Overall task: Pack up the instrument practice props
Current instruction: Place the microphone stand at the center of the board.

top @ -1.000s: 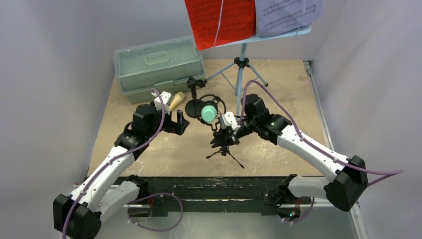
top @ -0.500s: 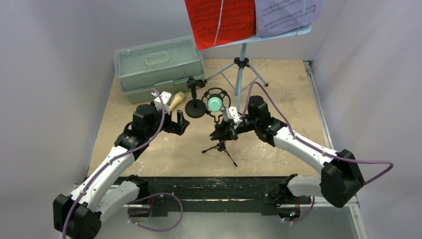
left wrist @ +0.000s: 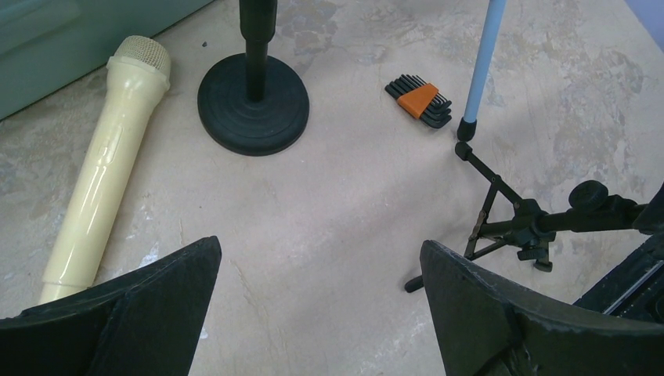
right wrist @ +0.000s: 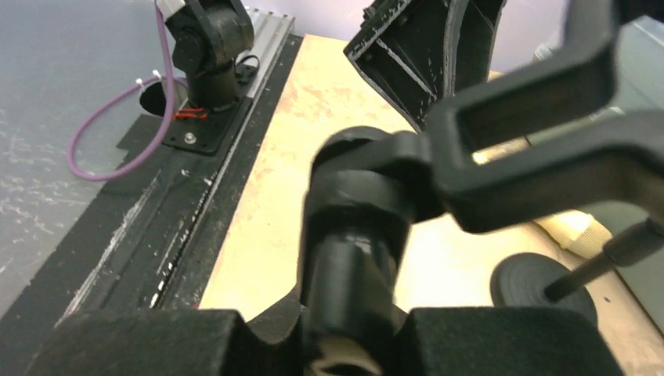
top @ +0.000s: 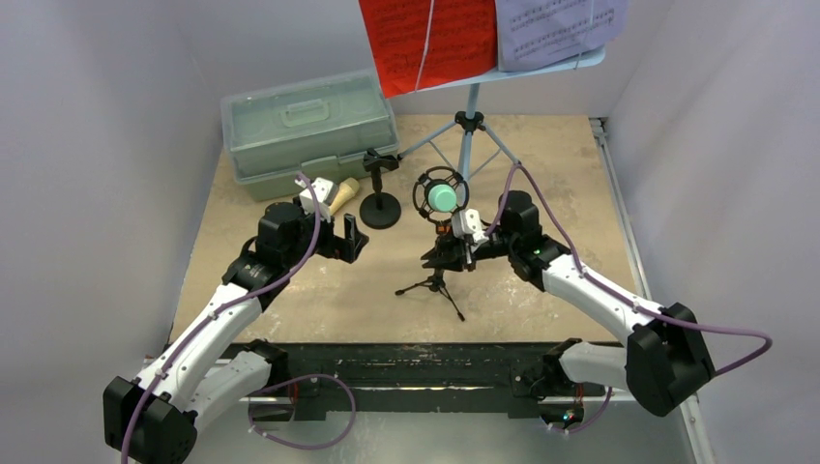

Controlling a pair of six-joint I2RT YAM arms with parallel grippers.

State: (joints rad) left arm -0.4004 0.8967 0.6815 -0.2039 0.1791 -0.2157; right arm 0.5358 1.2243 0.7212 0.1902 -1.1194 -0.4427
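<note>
Tan tabletop (top: 319, 300), tripod mic holder (top: 436, 281) in right hand (top: 449, 253)

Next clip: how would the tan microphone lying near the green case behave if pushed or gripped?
The tan microphone lies on its side and has a round body, so a sideways push would probably roll it. Its glossy shell looks smooth, so a grip might slip along it. It seems rigid and is probably light plastic.
</note>
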